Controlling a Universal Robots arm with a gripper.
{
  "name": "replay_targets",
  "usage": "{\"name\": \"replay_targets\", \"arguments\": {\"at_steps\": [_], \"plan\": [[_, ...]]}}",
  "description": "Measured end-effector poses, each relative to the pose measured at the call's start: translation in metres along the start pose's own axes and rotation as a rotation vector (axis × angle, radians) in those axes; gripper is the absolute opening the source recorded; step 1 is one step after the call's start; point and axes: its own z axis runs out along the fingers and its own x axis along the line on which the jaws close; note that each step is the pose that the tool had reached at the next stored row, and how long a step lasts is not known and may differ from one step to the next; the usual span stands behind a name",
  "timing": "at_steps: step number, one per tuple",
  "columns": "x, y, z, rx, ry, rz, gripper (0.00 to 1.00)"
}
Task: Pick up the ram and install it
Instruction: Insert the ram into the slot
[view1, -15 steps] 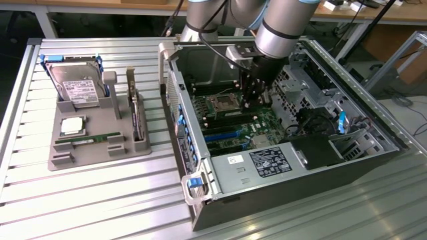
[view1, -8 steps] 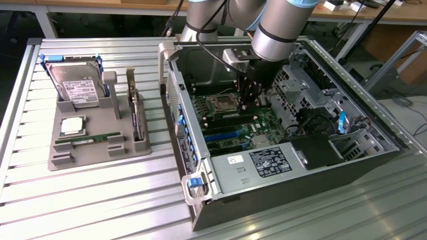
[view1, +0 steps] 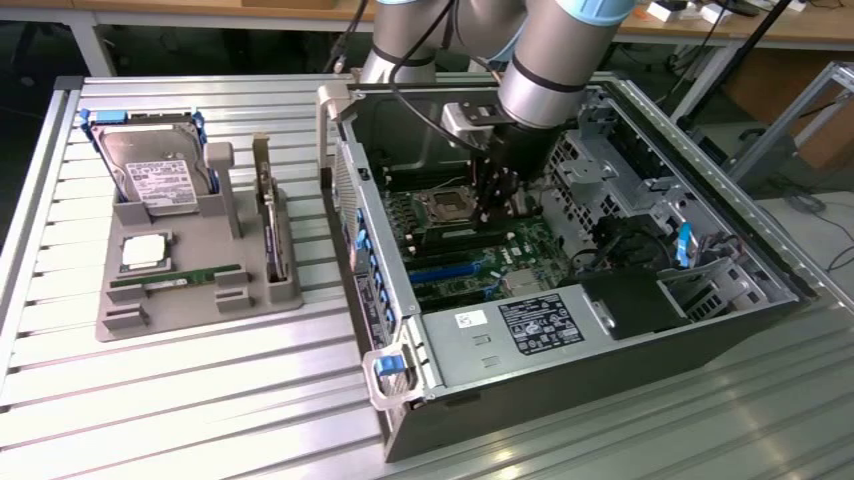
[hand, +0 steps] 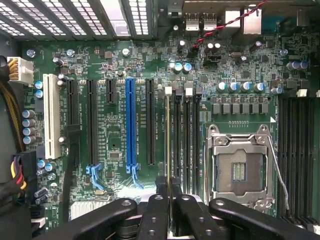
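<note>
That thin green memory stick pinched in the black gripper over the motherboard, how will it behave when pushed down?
The thin green memory stick looks dead straight edge-on, so it is probably stiff. It is likely light, since the black gripper holds it by one end. Being so thin, it may tilt sideways or crack if pressed off-line.

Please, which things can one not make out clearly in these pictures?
1. Wrist view: the ram, clamped in the gripper, shows edge-on, so its chips and label are hidden.
2. Wrist view: whether the ram touches the memory slots cannot be told.
3. Exterior view: the gripper's body hides part of the ram.
4. Exterior view: the hard drive label text is too small.
</note>
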Motion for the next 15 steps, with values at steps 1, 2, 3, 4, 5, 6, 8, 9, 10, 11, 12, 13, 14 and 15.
{"name": "replay_targets", "arguments": {"at_steps": [1,2,3,4,5,6,8,9,10,11,12,13,14,15], "plan": [[0.000,-0.0001,0.0020,0.0000,0.0000,0.000,0.13],[0.000,-0.0001,0.0033,0.0000,0.0000,0.000,0.13],[-0.001,0.0000,0.0039,0.0000,0.0001,0.000,0.13],[-0.001,0.0008,0.0052,0.0000,0.0000,0.000,0.13],[-0.001,0.0013,0.0062,0.0000,0.0000,0.000,0.13],[-0.002,0.0014,0.0076,0.0000,0.0000,0.000,0.13],[-0.003,0.0015,0.0096,0.0000,0.0000,0.000,0.13],[-0.003,0.0020,0.0105,0.0000,0.0001,0.000,0.13],[-0.003,0.0024,0.0113,0.0000,-0.0001,0.000,0.13],[-0.003,0.0025,0.0120,-0.0001,0.0001,0.000,0.13],[-0.003,0.0025,0.0126,0.0000,0.0000,0.000,0.13],[-0.003,0.0024,0.0134,-0.0001,0.0001,0.000,0.13],[-0.003,0.0024,0.0138,0.0000,0.0000,0.000,0.13],[-0.003,0.0024,0.0143,0.0000,0.0000,0.000,0.13]]}}
